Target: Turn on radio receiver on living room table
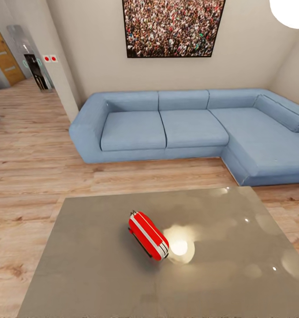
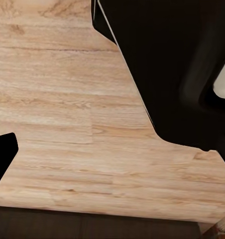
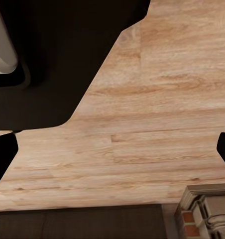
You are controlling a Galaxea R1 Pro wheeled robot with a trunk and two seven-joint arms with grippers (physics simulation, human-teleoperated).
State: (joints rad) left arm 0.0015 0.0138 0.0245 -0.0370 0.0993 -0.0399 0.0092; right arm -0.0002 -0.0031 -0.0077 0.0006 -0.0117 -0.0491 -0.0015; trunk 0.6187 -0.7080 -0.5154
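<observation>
The red radio receiver (image 1: pixel 148 235) with its white edge band lies near the middle of the glossy grey table (image 1: pixel 92 265), its narrow side turned up and its dial face hidden from me. Both arms hang low, away from the table. In the left wrist view one black fingertip (image 2: pixel 3 154) of my left gripper (image 2: pixel 112 149) sits at the picture's edge over the wood floor. My right gripper (image 3: pixel 112 152) is open, its two black fingertips (image 3: pixel 3 154) far apart over bare planks, nothing between them.
The blue L-shaped sofa (image 1: pixel 189 128) stands beyond the table under a framed crowd photo (image 1: pixel 173 27). A white dome lamp (image 1: pixel 293 11) hangs at upper right, its glare on the tabletop (image 1: pixel 179 247). A wall corner (image 1: pixel 63 66) and a hallway door (image 1: pixel 4 53) are at left.
</observation>
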